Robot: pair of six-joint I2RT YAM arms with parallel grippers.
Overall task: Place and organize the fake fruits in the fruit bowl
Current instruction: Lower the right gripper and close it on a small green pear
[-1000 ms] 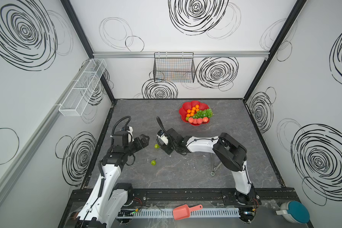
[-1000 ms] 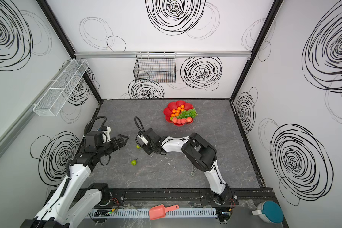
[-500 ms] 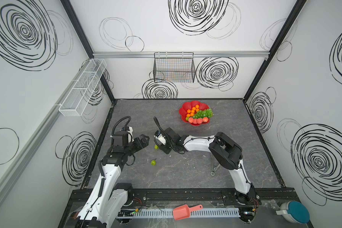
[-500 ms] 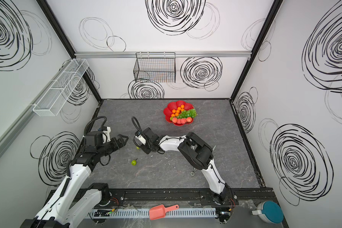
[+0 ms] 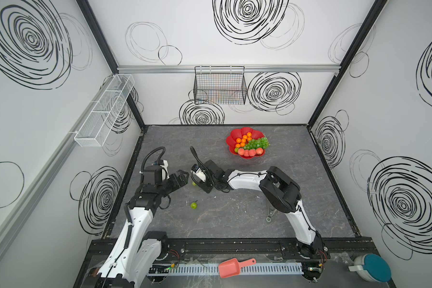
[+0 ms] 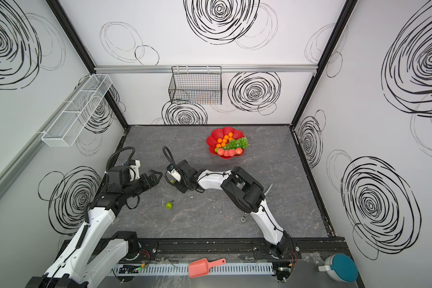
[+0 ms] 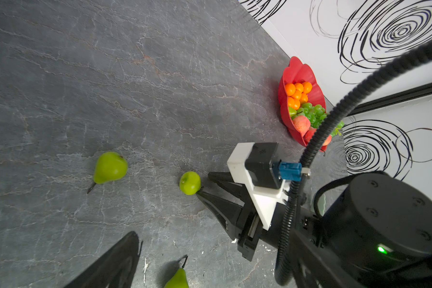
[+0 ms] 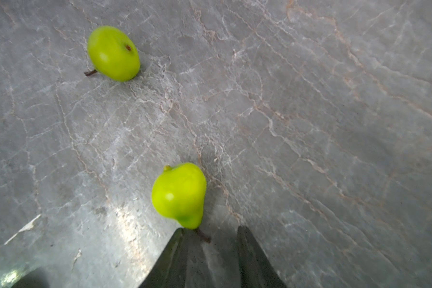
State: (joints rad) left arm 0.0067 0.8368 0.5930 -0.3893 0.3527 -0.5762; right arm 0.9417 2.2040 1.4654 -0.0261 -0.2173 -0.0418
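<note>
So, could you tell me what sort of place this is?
Probably a robot lab test cell: left arm and right arm mounted on a front rail, swirl-patterned enclosing walls, and plastic fruit in a red bowl.

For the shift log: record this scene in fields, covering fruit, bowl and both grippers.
bowl: holds oranges, grapes, peaches
pear 1: on table, at right gripper tips, not gripped
pear 2: on table, free
pear 3: on table, free
right gripper: open
left gripper: open, empty
</note>
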